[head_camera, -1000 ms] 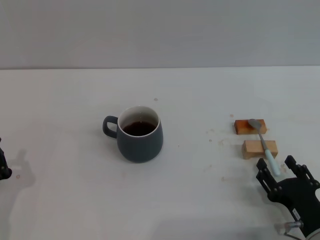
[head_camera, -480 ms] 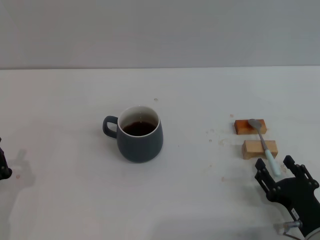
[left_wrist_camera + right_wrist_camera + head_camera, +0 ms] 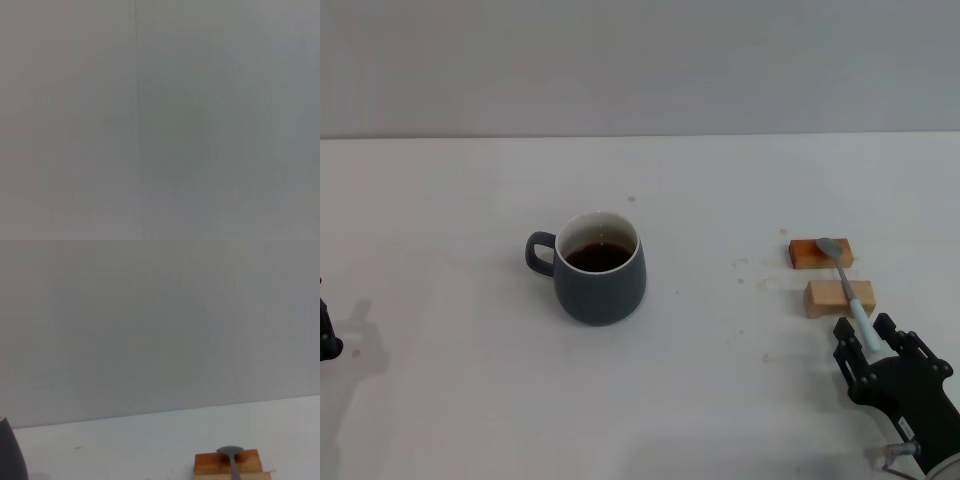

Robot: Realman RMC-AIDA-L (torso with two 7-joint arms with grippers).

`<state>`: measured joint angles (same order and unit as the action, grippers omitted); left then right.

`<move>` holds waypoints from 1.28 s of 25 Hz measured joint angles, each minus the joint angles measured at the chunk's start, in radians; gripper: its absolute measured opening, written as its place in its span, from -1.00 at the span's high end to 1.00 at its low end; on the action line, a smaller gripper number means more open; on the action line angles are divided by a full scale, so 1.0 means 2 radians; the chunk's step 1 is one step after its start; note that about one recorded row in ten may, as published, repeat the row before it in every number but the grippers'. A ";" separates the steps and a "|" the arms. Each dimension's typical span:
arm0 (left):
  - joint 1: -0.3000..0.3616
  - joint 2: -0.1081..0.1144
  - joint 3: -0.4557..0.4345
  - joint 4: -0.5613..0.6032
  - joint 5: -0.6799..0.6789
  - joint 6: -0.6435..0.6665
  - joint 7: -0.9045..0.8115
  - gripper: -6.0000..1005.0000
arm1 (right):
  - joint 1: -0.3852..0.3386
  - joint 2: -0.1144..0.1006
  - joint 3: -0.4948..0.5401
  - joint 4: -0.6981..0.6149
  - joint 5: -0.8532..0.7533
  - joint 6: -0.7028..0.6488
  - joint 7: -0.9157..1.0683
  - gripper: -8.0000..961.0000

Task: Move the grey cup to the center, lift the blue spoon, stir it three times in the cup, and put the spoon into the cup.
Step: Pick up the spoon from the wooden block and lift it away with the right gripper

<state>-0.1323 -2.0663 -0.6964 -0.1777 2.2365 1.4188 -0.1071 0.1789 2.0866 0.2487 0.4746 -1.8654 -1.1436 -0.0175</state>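
The grey cup [image 3: 600, 268] stands left of the table's middle, handle to the left, with dark liquid inside. A sliver of the grey cup [image 3: 10, 452] also shows in the right wrist view. The blue spoon [image 3: 850, 295] lies across two wooden blocks at the right, metal bowl [image 3: 229, 451] on the far orange block and pale handle pointing toward me. My right gripper [image 3: 863, 328] is at the near right, open, its fingers on either side of the handle's end without clamping it. My left gripper [image 3: 326, 335] is parked at the far left edge, only partly in view.
The orange block [image 3: 819, 253] and the tan block [image 3: 839, 298] lie side by side under the spoon, right of the cup. A few small specks dot the white table [image 3: 720, 380] between cup and blocks. The left wrist view shows only a blank grey surface.
My right gripper's fingers have drawn closer together around the end of the spoon handle. Cup, spoon and left arm have not moved.
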 joint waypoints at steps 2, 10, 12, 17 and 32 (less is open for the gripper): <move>0.000 0.000 0.000 0.002 0.000 0.000 0.000 0.99 | 0.001 0.000 0.000 0.000 0.000 0.000 0.000 -0.10; 0.000 0.000 0.000 0.002 0.000 0.000 0.000 0.99 | 0.001 0.000 -0.001 0.001 0.000 0.000 0.000 0.05; -0.001 0.000 0.000 0.003 0.000 0.000 0.001 0.99 | 0.001 0.000 -0.001 0.001 0.000 0.000 0.000 0.10; -0.001 0.000 0.000 0.003 0.000 0.000 0.001 0.99 | 0.001 -0.001 -0.001 0.003 0.000 0.000 0.000 0.24; -0.001 0.000 0.000 0.003 0.000 0.001 0.001 0.99 | -0.005 0.000 -0.001 0.005 0.003 -0.004 0.000 0.41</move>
<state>-0.1334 -2.0663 -0.6964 -0.1717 2.2365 1.4201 -0.1058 0.1697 2.0869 0.2470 0.4841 -1.8596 -1.1521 -0.0169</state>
